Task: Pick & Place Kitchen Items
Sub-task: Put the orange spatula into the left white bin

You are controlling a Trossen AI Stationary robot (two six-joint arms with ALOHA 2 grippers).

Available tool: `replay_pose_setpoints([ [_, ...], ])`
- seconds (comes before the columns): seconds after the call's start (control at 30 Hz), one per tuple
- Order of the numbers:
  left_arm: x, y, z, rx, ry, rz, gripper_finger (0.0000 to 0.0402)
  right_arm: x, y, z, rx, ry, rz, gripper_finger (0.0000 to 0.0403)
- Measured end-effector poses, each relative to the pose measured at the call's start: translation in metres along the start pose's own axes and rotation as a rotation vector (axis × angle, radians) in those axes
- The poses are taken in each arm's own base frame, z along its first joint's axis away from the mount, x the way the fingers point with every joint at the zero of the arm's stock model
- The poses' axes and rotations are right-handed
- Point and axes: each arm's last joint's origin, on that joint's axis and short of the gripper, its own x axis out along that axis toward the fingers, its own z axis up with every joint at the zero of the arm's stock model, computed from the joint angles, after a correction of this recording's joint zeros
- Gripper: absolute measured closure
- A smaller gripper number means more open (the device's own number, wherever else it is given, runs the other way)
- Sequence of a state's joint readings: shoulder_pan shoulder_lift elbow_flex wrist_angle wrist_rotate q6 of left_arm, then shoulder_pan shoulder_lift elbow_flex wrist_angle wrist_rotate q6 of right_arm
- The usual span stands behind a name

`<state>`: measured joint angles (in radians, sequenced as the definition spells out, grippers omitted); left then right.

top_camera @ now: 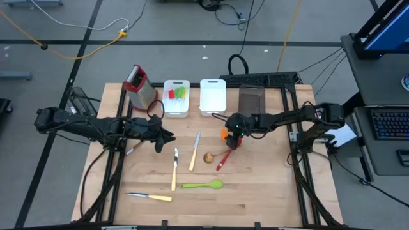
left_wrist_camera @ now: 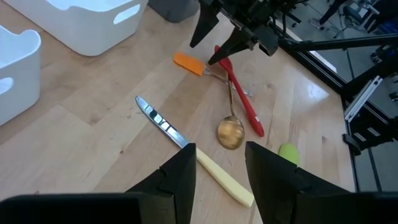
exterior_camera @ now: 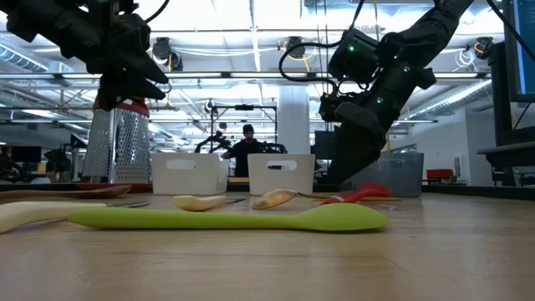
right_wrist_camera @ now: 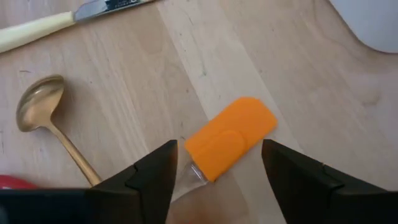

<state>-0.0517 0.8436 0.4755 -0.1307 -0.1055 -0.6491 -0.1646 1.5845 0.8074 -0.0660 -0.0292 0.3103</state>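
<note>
An orange spatula (right_wrist_camera: 231, 137) with a clear handle lies flat on the wooden table (top_camera: 268, 185), right of centre. My right gripper (right_wrist_camera: 214, 180) hangs just over it, open, one finger on each side of its orange head, touching nothing. A red utensil (top_camera: 223, 160) and a golden spoon (right_wrist_camera: 38, 102) lie just beside it. Two cream-handled knives (top_camera: 194, 151) (top_camera: 174, 169), a green spoon (top_camera: 201, 185) and a third knife (top_camera: 150, 197) lie nearer the front. My left gripper (left_wrist_camera: 221, 180) hovers open and empty above the table's left half.
Along the far edge stand a steel grater with a red top (top_camera: 139, 86), two white bins (top_camera: 176, 97) (top_camera: 213, 96), the left one holding red and green items, and a dark bin (top_camera: 251, 99). A person (exterior_camera: 247, 150) shows in the room behind.
</note>
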Motion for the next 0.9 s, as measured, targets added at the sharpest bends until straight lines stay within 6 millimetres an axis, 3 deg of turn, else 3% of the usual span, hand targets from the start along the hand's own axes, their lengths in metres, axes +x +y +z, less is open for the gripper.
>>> replay_pose_setpoints([
  [0.23,0.0,0.0,0.0,0.001,0.0,0.0,0.0261,0.0,0.002,0.004,0.068,-0.046,0.02,0.0139],
  [0.73,0.0,0.0,0.0,0.009,0.001,-0.001,0.0261,-0.002,0.006,0.016,0.022,-0.168,0.057,0.0141],
  [0.9,0.0,0.0,0.0,0.009,0.001,-0.001,0.0261,-0.002,0.008,0.02,0.136,-0.197,0.11,0.014],
])
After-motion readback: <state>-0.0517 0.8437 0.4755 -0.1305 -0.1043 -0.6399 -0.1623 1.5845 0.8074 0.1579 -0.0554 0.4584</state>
